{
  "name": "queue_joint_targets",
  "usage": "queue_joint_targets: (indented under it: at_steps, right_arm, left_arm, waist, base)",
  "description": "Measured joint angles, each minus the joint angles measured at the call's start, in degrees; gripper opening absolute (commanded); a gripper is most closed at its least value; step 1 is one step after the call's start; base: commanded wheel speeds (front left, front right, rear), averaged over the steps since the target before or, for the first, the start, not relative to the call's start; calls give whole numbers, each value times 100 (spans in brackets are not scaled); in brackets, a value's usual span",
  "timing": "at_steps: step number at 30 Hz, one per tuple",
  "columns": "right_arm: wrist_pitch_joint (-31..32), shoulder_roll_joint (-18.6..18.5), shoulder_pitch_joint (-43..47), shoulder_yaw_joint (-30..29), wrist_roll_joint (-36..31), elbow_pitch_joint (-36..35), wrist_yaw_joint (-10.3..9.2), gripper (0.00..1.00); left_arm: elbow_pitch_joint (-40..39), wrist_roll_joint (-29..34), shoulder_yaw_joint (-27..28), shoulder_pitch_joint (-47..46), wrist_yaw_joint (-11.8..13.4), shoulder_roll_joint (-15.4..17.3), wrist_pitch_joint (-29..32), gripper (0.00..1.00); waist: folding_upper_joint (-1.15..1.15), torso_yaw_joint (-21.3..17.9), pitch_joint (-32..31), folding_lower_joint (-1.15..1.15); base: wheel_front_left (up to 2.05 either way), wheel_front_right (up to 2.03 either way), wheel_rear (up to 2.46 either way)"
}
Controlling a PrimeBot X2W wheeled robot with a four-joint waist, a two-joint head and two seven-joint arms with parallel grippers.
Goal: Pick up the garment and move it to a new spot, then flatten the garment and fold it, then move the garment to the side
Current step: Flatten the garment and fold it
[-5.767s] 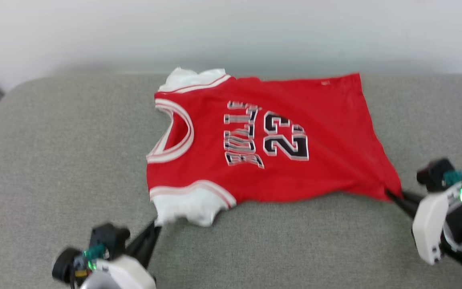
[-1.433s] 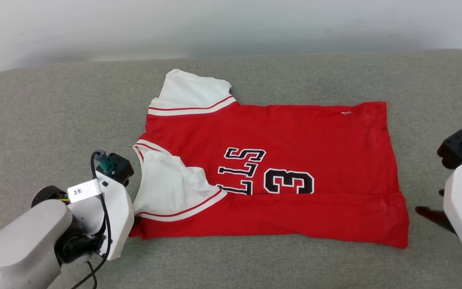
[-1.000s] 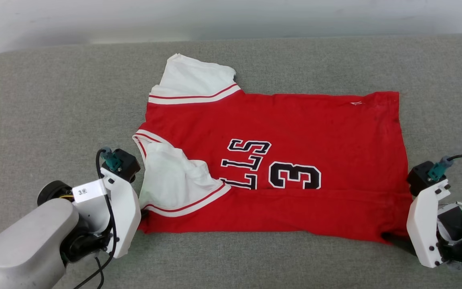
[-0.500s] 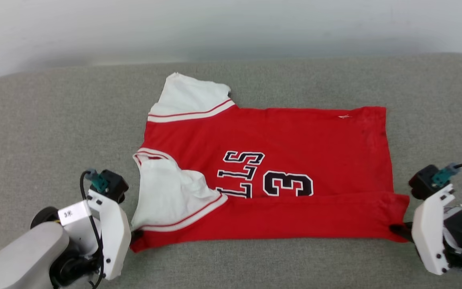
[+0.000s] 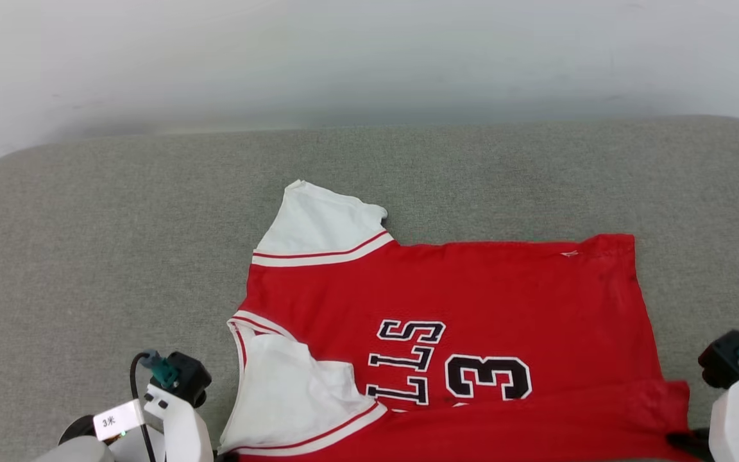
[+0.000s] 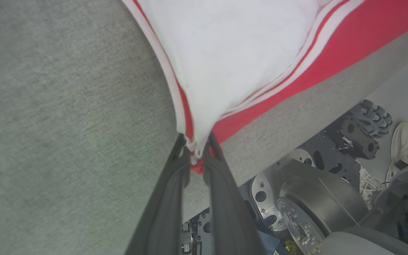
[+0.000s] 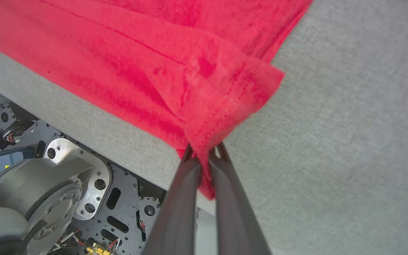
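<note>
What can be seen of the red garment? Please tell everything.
The garment is a red jersey-like shirt of soft cloth, with white sleeves, red-and-white striped trim and black white-outlined letters and a "3". It lies on the grey padded surface, its near edge folded over. The left gripper pinches its sleeve-side corner, the right gripper its hem corner.

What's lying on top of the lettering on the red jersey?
A folded-over edge of the garment: its white sleeve and a red strip. LLS and 3 show; the rest is covered.
</note>
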Motion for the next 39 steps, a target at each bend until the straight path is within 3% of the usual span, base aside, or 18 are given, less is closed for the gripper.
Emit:
queue_joint_targets:
  at_steps: [8, 9, 10, 16, 23, 28, 32, 39]
  right_arm:
    - [-219, 601, 302, -118, -103, 656, -1, 0]
    - [-325, 650, 324, -148, -149, 688, -1, 0]
    - [-398, 681, 327, -167, -213, 702, -1, 100]
    - [-1072, 694, 320, -467, -561, 467, -1, 100]
    - [-2206, 989, 338, -1458, -1151, 289, -1, 100]
    - [-2878, 1631, 539, -2592, -1954, 74, -2, 100]
    - [-3155, 2309, 842, -3482, -2687, -364, -2, 100]
    - [-3074, 3406, 1421, -4255, -3500, -1614, -2, 100]
  left_arm:
    - [358, -42, -41, 174, 32, -186, -209, 0]
    - [383, -40, -23, 176, 32, -198, -277, 49]
    - [404, -40, -8, 176, 32, -199, -318, 100]
    - [233, -70, 294, 183, 104, 69, -658, 100]
    - [-109, 31, 783, -75, 390, 416, -1095, 100]
    - [-131, 379, 1037, -621, 510, 503, -1280, 100]
    - [18, 554, 1121, -1202, 441, 422, -1112, 100]
    - [520, 637, 1279, -2554, 220, 182, -393, 100]
  waist:
    - [0, -3, 107, 0]
    - [0, 2, 96, 0]
    - [0, 4, 79, 0]
    - [0, -9, -107, 0]
    - [0, -67, -196, 0]
    - [0, -166, -78, 0]
    - [0, -264, 119, 0]
    - [0, -465, 682, 0]
  base:
    - [0, 0, 0]
    - [0, 0, 0]
    - [0, 0, 0]
    - [0, 0, 0]
    - [0, 0, 0]
    - [0, 0, 0]
    - [0, 0, 0]
    - [0, 0, 0]
